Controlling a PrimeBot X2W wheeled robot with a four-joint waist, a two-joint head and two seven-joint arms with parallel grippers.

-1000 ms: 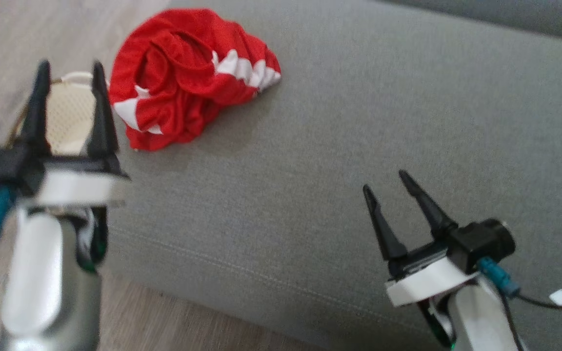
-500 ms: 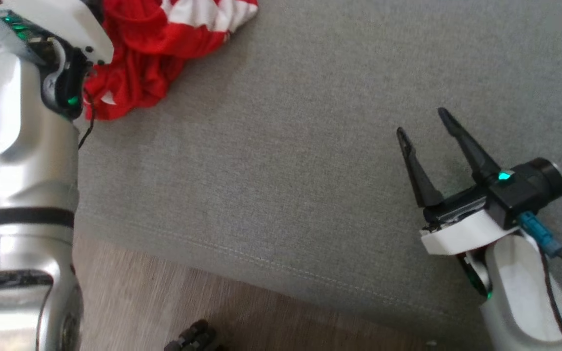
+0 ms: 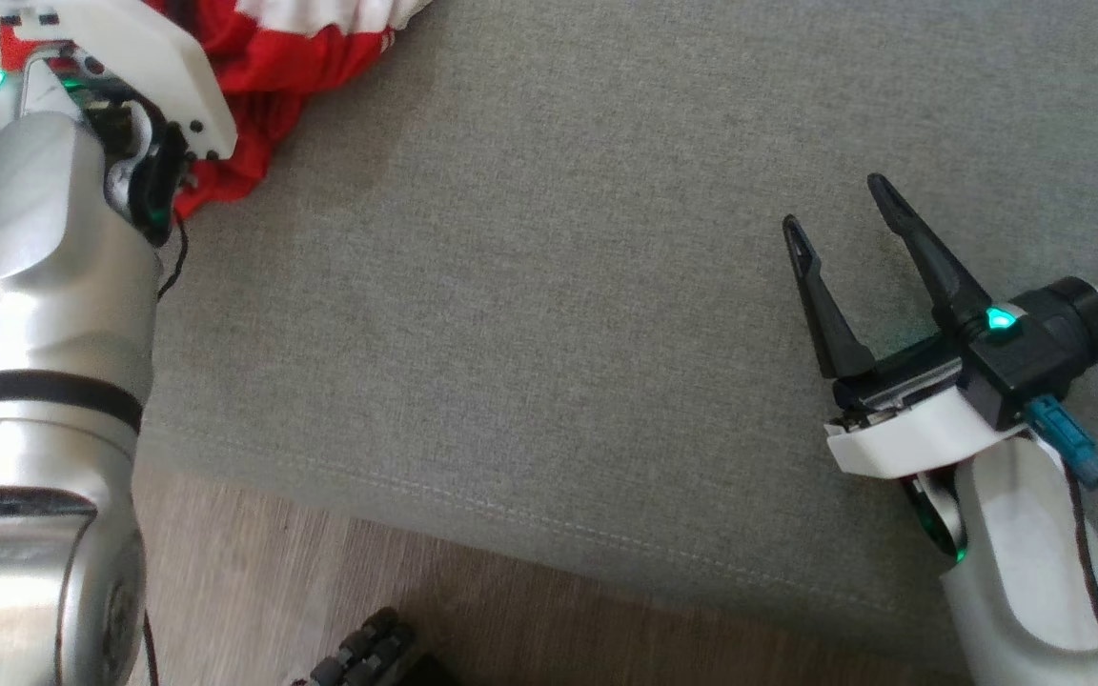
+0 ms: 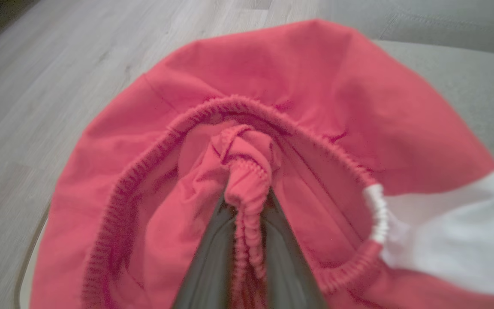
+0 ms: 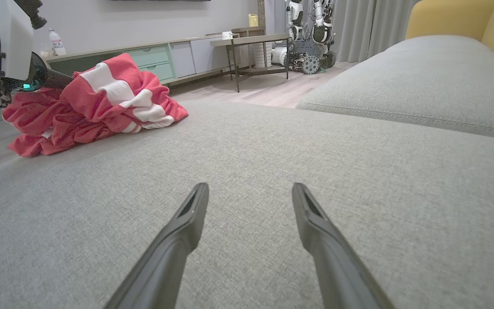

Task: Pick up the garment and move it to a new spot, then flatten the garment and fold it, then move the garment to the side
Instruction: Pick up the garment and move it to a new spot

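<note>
surface: grey sofa cushion (image 3: 606, 286) | on it: crumpled red-white garment (image 5: 97, 109)

A grey fabric sofa cushion (image 3: 559, 286) stood on pale wood-plank flooring (image 3: 254, 572); a low green-drawered cabinet (image 5: 152, 56) lined the pale wall (image 5: 144, 21).

I see a matt red-and-white cloth garment (image 4: 315, 86) with ribbed elastic; grey sofa cushion (image 3: 559, 286) coarse-woven; pale floor (image 3: 254, 572) wood-grained.

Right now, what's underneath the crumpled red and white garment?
The crumpled red and white garment rests on the grey fabric sofa cushion, which shows all along its near edge. Anything beneath the bunched folds themselves is covered and cannot be seen.
</note>
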